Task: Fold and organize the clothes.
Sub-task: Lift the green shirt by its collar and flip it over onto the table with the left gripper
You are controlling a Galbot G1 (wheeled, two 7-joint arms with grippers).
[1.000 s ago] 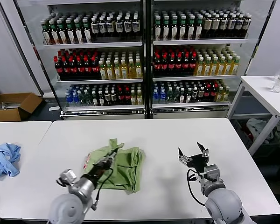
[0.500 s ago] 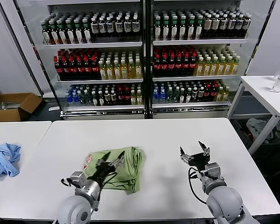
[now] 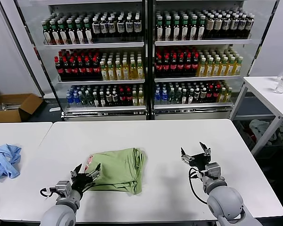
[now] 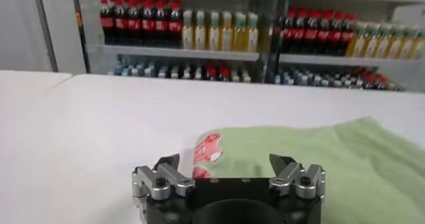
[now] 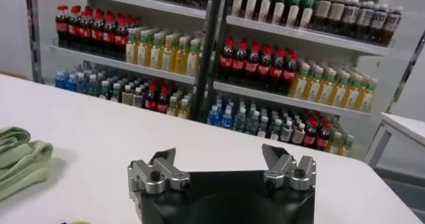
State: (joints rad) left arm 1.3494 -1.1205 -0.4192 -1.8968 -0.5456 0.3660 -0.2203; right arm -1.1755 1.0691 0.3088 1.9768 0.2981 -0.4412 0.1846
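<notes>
In the head view the folded green polo shirt (image 3: 117,169) lies on the bench (image 3: 160,134) just ahead of the empty, open left hand (image 3: 86,172), while the open right hand (image 3: 194,151) sits well apart; the left wrist view shows the shirt's long axis running crosswise just beyond the hand's spread fingers (image 4: 169,163); the right wrist view shows only its edge far off.

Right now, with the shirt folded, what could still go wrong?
1. The open left gripper sits at the shirt's near-left edge; moving forward could snag and undo the fold.
2. The stacked right-hand edge looks loose and may spring open.
3. The open right gripper idles apart, little risk.
</notes>
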